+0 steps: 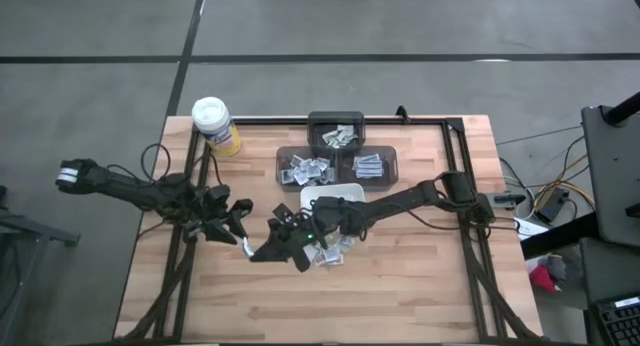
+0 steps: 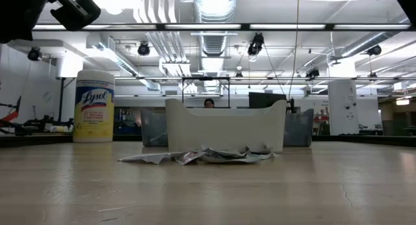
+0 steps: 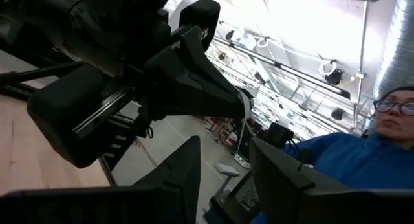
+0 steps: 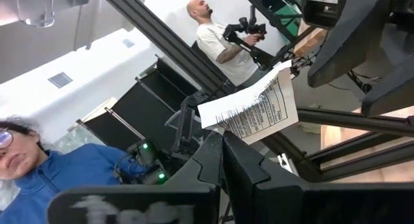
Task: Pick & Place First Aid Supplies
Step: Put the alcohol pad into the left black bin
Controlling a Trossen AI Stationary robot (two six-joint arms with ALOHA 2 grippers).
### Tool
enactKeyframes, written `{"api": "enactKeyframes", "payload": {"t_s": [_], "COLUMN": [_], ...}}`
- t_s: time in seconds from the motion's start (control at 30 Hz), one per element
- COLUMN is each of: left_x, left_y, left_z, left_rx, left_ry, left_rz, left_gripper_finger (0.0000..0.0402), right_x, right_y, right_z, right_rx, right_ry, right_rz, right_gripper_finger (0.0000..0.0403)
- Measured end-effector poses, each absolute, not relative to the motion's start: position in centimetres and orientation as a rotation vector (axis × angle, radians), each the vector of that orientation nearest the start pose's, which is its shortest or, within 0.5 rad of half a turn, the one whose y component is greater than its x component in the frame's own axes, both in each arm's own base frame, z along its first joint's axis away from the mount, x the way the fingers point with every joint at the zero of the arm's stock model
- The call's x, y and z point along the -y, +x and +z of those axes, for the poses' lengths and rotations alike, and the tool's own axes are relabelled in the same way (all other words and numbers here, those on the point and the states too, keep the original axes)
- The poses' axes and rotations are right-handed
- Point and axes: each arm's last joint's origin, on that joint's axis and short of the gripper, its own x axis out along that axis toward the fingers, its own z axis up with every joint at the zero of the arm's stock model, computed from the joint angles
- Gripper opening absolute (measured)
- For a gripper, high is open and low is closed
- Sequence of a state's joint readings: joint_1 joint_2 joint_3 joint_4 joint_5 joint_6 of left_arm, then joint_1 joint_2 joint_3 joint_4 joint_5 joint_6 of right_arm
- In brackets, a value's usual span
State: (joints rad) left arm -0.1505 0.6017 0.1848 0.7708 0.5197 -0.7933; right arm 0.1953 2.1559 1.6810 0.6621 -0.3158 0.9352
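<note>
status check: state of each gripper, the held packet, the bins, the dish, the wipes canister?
Right gripper: raised mid-table, shut on a packet.
Packet: held at one edge, off the table.
Left gripper: open, empty, facing the right gripper.
Loose packets: lying flat on the table before the dish.
White dish: upright.
Three dark bins: each holding packets.
Yellow canister: upright, lid shut.

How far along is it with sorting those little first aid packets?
Partway, it seems. Done: the dark bins already hold some packets. In hand: the right tool pinches one packet in the air, close to the open left tool. Left: a loose pile of packets lies on the table beside the white dish.
</note>
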Motion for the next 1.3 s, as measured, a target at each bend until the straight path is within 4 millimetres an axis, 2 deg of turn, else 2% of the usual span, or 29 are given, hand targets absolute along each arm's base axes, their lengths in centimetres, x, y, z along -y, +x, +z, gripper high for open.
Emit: {"api": "enactKeyframes", "payload": {"t_s": [0.17,0.43,0.87,1.3], "left_x": [3.5,3.8,3.8,3.9], "left_y": [13.5,14.4,14.7,15.0], "left_z": [24.4,24.6,25.0,24.6], "left_rx": [0.077,0.051,0.084,0.043], "left_ry": [-0.691,-0.688,-0.682,-0.687], "left_rz": [-0.763,-0.746,-0.752,-0.769], "left_gripper_finger": [0.0127,0.0126,0.0126,0.0126], "right_x": [-10.6,-9.4,-9.4,-9.1], "right_y": [49.4,49.7,49.7,49.8], "right_z": [28.2,27.9,27.4,27.5], "right_rx": [-0.070,-0.083,-0.130,-0.122], "right_ry": [0.901,0.901,0.905,0.905], "right_rz": [0.553,0.512,0.491,0.489], "right_gripper_finger": [0.0008,0.0008,0.0008,0.0008]}}
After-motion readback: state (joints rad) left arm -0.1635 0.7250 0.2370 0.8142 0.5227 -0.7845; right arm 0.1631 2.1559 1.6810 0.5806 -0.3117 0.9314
